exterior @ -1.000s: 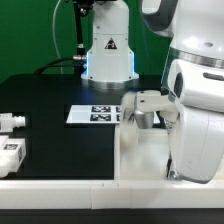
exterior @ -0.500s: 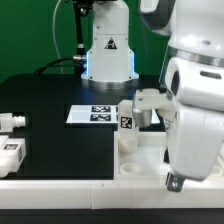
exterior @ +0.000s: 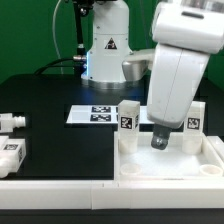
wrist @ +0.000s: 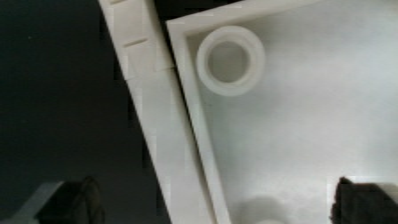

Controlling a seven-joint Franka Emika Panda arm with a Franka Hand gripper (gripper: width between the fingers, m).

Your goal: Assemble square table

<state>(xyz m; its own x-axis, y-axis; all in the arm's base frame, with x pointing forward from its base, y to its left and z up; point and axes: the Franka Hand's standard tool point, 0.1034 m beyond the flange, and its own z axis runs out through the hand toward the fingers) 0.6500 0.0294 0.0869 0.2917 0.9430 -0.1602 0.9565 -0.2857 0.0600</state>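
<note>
White square table top (exterior: 175, 168) lies on the black surface (exterior: 50, 90) at the exterior view's right, two legs (exterior: 127, 117) upright at its far corners. My jaws hang spread above it, holding nothing.

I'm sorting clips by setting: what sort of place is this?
Probably a robotics lab workcell: a robot arm base stands at a black table, the marker board lies on it, and tagged white legs stand upright on the square table top.
</note>
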